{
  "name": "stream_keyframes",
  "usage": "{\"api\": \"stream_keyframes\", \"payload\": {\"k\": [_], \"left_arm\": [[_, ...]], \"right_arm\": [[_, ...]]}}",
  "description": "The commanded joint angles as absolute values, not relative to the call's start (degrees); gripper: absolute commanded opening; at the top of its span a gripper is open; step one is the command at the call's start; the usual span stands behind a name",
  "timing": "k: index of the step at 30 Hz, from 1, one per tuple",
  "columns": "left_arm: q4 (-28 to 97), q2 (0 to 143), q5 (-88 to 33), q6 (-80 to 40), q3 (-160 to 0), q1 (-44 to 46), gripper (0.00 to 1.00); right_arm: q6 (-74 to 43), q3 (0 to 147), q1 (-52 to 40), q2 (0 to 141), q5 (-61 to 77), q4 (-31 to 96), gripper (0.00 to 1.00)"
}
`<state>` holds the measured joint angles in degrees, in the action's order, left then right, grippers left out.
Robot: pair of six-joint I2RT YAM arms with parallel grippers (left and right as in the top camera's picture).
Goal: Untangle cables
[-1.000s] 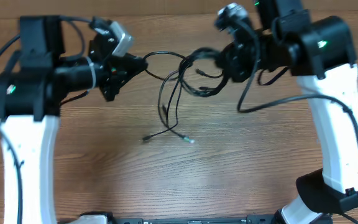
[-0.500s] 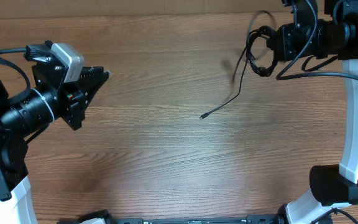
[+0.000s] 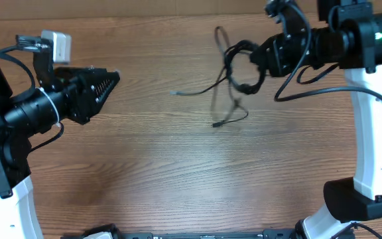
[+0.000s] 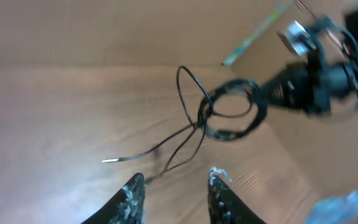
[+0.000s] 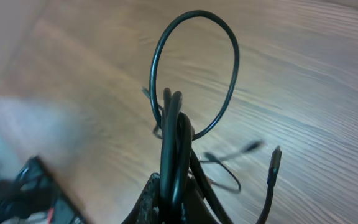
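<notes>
The cables [image 3: 239,66] are a loose black bundle hanging from my right gripper [image 3: 262,58] at the upper right, above the table. Loops stick out to the left and thin ends trail down toward the table, one plug tip [image 3: 215,124] near the wood. In the right wrist view the fingers are shut on several strands of the cables [image 5: 176,124]. My left gripper [image 3: 115,78] is open and empty at the left, well apart from the bundle. In the left wrist view the cables [image 4: 229,115] hang ahead of my open left gripper [image 4: 176,180].
The wooden table [image 3: 178,172] fills the view. Thick black arm cables [image 3: 310,89] loop off the right arm. A cardboard-coloured wall [image 3: 144,6] runs along the far edge.
My right gripper has swung left and lower with the bundle, away from the far right corner. The trailing ends now hang near the table's middle. My left gripper has turned.
</notes>
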<state>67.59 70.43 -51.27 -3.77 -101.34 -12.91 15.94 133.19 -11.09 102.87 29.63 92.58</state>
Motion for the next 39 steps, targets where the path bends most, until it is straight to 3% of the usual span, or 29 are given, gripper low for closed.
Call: {"api": "stream_keyframes", "payload": {"k": [1,13,16,17,28,39], "left_arm": [[68.7,71.0,-43.5,-20.1,-102.3,-13.1,0.33],[74.8,77.8,-38.5,-25.2,-102.3,-9.1,0.33],[75.0,81.2,-38.9,-27.3,-102.3,-6.1,0.1],[74.9,82.4,-39.4,-28.3,-102.3,-4.8,0.08],[64.9,93.1,-45.6,-31.2,-102.3,8.1,0.36],[61.7,94.0,-44.3,-31.8,-102.3,8.6,0.37]], "right_arm": [[19.2,135.0,-14.9,101.4,33.7,92.7,0.04],[24.4,135.0,-26.9,101.6,24.4,91.7,0.04],[24.6,135.0,-27.9,101.6,23.8,91.6,0.04],[24.6,135.0,-28.1,101.6,23.8,91.6,0.04],[24.5,135.0,-28.9,101.6,24.1,91.7,0.04],[24.6,135.0,-28.9,101.6,26.9,91.5,0.04]]}}
